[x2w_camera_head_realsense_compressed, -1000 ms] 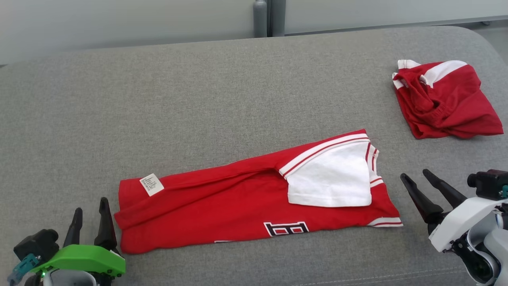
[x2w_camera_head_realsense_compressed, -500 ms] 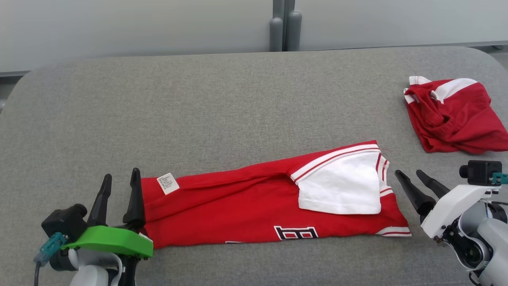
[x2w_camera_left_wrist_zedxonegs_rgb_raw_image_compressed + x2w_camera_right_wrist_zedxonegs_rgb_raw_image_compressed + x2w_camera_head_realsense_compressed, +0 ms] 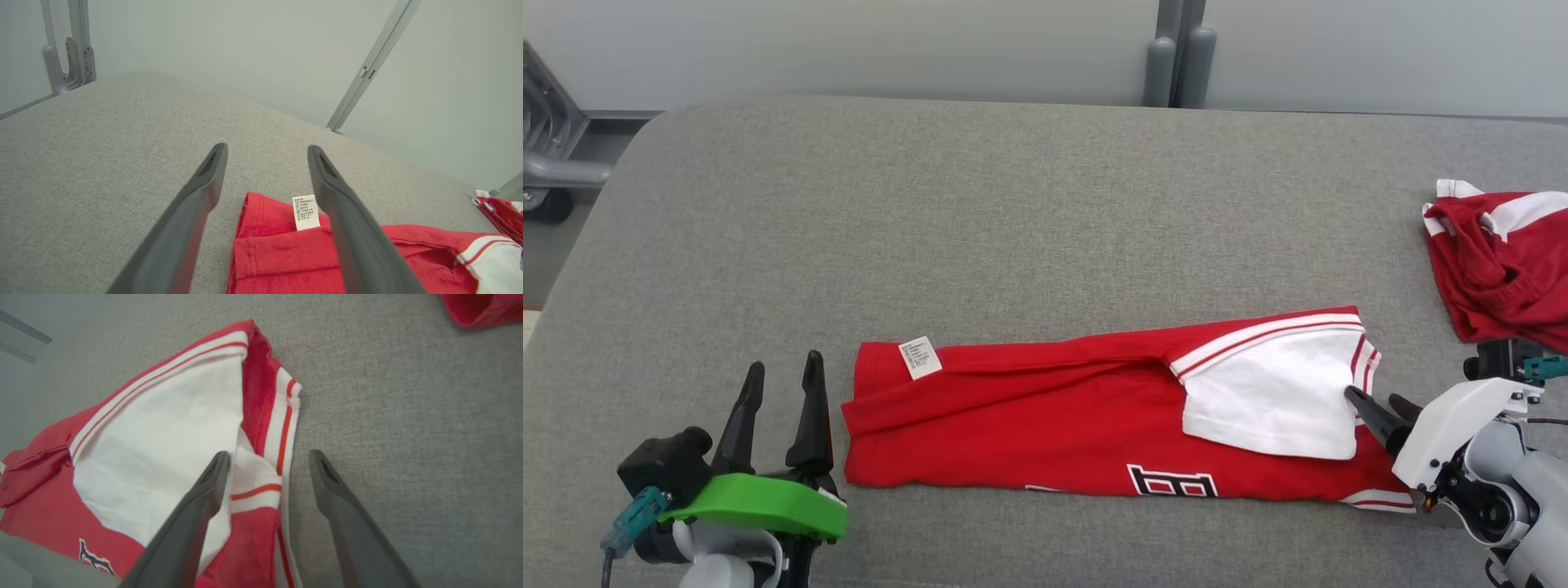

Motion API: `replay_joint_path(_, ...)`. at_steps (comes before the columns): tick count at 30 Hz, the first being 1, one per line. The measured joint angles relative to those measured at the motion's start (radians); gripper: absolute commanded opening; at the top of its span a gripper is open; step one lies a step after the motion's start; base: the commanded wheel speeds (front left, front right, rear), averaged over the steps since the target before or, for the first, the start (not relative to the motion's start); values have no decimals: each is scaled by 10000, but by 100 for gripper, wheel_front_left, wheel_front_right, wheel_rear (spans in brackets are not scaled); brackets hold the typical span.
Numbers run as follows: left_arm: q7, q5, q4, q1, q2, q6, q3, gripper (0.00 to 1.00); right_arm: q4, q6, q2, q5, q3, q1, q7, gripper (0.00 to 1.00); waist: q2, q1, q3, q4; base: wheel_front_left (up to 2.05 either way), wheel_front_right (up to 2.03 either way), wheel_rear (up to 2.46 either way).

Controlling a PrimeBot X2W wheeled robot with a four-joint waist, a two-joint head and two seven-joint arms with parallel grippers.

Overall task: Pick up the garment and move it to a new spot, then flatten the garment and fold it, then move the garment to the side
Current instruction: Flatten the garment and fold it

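The garment [image 3: 1045, 416], red with a white panel and striped trim, lies folded lengthwise across the grey cushion [image 3: 1013, 204]. A white label [image 3: 920, 358] sits near its left end. My left gripper [image 3: 783, 363] stands open just left of that end, apart from the cloth; in the left wrist view the left gripper [image 3: 267, 148] frames the label [image 3: 305, 212] and the garment's corner [image 3: 278, 253]. My right gripper [image 3: 1372, 396] is open at the garment's right end. In the right wrist view the right gripper [image 3: 268, 454] straddles the garment's striped edge [image 3: 282, 428].
A second red and white garment [image 3: 1494, 261] lies crumpled at the cushion's right edge, also as the second garment [image 3: 482, 308]. Grey posts [image 3: 1176, 57] stand behind the cushion, and a metal frame [image 3: 547, 139] at the far left. A pale wall is behind.
The camera has turned, so everything sits further right in the picture. My right gripper has come in over the garment's right end. The left gripper stays beside the left end.
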State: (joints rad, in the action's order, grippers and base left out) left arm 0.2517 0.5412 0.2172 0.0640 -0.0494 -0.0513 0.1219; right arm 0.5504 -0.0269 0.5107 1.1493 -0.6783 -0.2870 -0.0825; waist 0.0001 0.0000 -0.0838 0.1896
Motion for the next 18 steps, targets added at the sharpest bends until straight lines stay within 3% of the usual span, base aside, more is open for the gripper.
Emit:
replay_joint_path(8,0,13,-182,-181,17,92,-113,100,380,113,-267,242,-65,-218,-677,100,0,0,-49,318,0,0,0)
replay_joint_path(9,0,13,-226,-195,17,92,-127,100,401,113,-332,318,-52,-244,-746,82,0,0,-55,328,0,0,0)
replay_joint_path(10,0,13,-268,-212,17,92,-132,100,412,109,-378,337,-54,-282,-792,46,0,0,-62,335,0,0,0)
replay_joint_path(12,0,13,-316,-244,19,123,-153,100,422,86,-407,345,-58,-361,-872,29,0,0,-80,347,0,0,0)
replay_joint_path(14,0,13,-345,-254,19,163,-176,100,441,10,-431,410,-36,-390,-915,0,0,0,-100,349,0,0,0)
replay_joint_path(18,0,13,-433,-305,27,186,-280,100,451,-113,-525,468,50,-506,-913,0,0,0,-126,307,0,0,0)
